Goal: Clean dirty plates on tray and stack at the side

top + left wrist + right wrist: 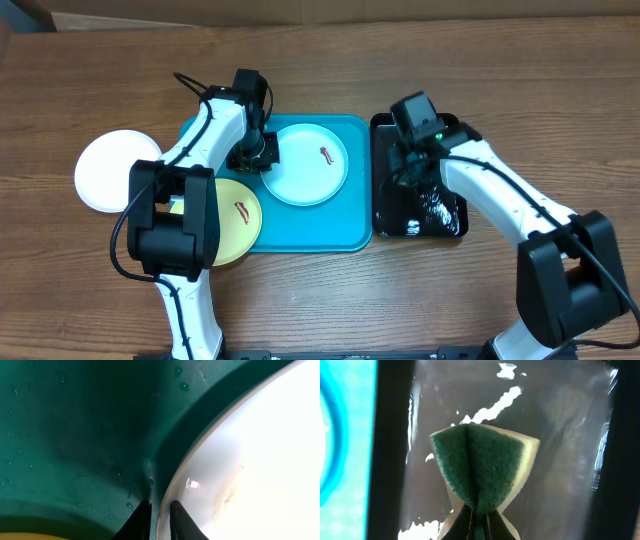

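The turquoise tray (pixel 345 225) lies mid-table. On it rests a pale aqua plate (pixel 300 175) with a reddish smear. A yellow-green plate (pixel 225 225), also smeared, overlaps the tray's left edge. The white plate (pixel 108 170) sits on the table to the left, off the tray. My left gripper (pixel 262 153) is at the aqua plate's left rim. In the left wrist view its fingers (pixel 159 504) stand narrowly astride that rim, one over the wet tray (pixel 75 435), one over the plate (pixel 250 460). My right gripper (pixel 479 507) is shut on a green sponge (pixel 480 462).
A glossy black tray (pixel 455 215) with a wet, shiny floor stands right of the turquoise tray. The right gripper (pixel 405 172) hovers over it with the sponge. Bare wooden table surrounds both trays.
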Robot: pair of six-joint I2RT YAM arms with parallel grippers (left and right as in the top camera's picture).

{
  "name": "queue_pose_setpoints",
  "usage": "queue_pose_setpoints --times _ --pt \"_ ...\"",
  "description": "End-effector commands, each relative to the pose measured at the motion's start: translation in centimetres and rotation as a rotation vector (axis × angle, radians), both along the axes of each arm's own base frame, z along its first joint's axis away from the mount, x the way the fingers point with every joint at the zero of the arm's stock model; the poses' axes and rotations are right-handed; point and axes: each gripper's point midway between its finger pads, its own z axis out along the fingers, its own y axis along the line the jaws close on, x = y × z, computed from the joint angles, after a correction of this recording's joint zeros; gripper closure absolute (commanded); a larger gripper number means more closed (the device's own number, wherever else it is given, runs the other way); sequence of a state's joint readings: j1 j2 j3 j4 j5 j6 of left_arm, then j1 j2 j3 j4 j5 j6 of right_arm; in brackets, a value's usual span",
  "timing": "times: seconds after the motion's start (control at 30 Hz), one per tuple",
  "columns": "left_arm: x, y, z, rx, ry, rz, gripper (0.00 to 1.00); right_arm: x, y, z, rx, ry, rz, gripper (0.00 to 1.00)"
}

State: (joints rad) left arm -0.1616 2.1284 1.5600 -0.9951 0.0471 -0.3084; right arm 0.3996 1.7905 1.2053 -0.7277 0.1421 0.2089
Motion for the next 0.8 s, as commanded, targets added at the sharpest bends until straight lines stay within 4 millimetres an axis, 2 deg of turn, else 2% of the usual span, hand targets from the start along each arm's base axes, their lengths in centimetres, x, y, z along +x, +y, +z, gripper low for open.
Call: queue_pose_setpoints --times 0.0,0.13,0.27,0.37,0.47,0.6,0.67,0.77 --pt "-0.1 0.4 -0.3 0.014 0.006 0.007 0.83 -1.0 -0.4 -2.4 0.007 0.008 -0.006 0.96" --pt "-0.1 0.4 -0.3 0.014 0.006 0.007 0.83 -1.1 -0.4 -3.3 0.013 -0.006 -0.005 0.96" --pt "-0.1 0.4 -0.3 0.014 0.005 0.007 0.83 -0.5 -0.2 -2.4 0.019 -0.026 0.0 0.96" --pt "-0.1 0.4 -0.3 0.014 0.005 0.007 0.83 0.5 0.0 0.1 0.02 -0.053 -0.001 0.96" --pt "-0.1 0.5 -0.3 0.014 0.005 0.007 0.83 1.2 -0.3 3.8 -0.004 -0.086 -0.013 0.96" --pt "0.0 0.7 -0.3 0.015 0.004 0.014 0.83 1.1 -0.6 7.1 -0.01 -0.093 -0.017 0.96" --pt "0.0 0.9 -0.3 0.014 0.002 0.018 0.84 0.7 -0.7 7.6 -0.012 -0.089 -0.017 0.96" --pt "0.1 1.0 -0.3 0.013 -0.001 0.022 0.91 0.1 -1.0 7.1 -0.025 -0.059 -0.017 0.96"
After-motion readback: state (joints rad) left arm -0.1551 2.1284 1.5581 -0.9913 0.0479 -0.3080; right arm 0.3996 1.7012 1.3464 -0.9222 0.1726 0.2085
